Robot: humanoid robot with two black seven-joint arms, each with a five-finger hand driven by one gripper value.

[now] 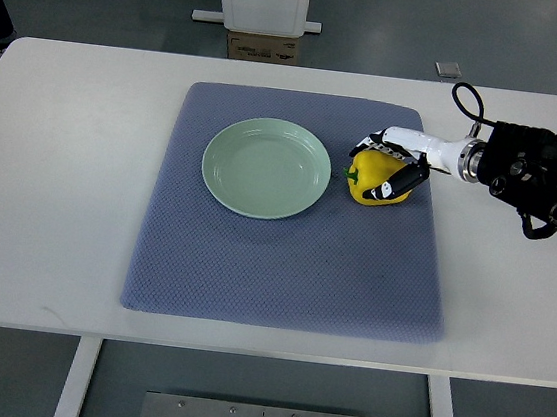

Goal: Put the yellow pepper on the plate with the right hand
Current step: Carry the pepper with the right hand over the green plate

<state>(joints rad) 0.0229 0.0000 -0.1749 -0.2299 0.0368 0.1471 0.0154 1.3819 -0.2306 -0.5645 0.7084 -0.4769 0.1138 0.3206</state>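
A yellow pepper [373, 176] lies on the blue-grey mat [288, 260], just right of the pale green plate [266, 167]. My right hand [392, 165] comes in from the right edge and is curled over the pepper, fingers wrapped on its top and right side. The pepper still rests on the mat, a small gap from the plate's rim. The plate holds nothing. The left arm does not show.
The mat lies in the middle of a white table [49, 192]. My right forearm [539, 178] with black cabling stretches over the table's right side. A white machine base and a cardboard box [262, 48] stand on the floor behind the table.
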